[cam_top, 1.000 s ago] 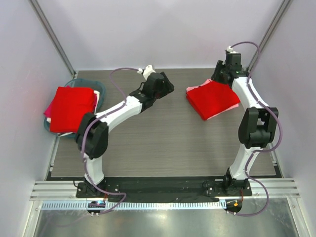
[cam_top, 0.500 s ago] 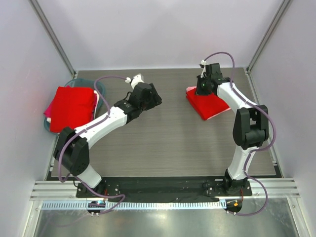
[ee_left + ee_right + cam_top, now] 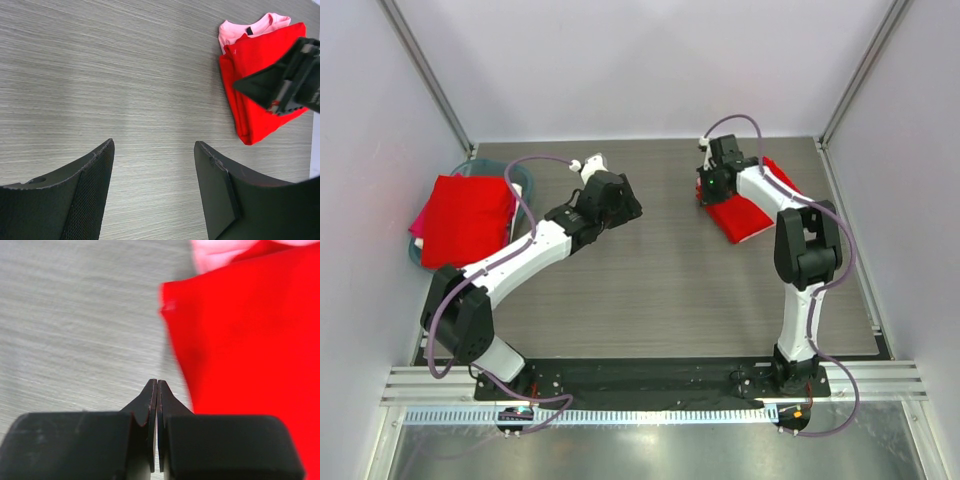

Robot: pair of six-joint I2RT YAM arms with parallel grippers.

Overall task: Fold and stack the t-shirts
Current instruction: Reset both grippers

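Two folded t-shirts form one stack: a red t-shirt (image 3: 752, 215) on top of a light pink t-shirt (image 3: 235, 35), whose collar peeks out at the stack's far-left corner. The stack lies skewed to the edges of the grey table (image 3: 660, 290). The pink collar carries one dark neck tag (image 3: 248, 31), its writing too small to read. The right gripper (image 3: 156, 390), fingers pressed together and holding nothing, sits at the stack's left edge. The left gripper (image 3: 152, 150), jaws apart and empty, hovers well left of the stack. Far left of the stack, a second red t-shirt (image 3: 460, 210) tops a pile on one teal basin (image 3: 472, 168).
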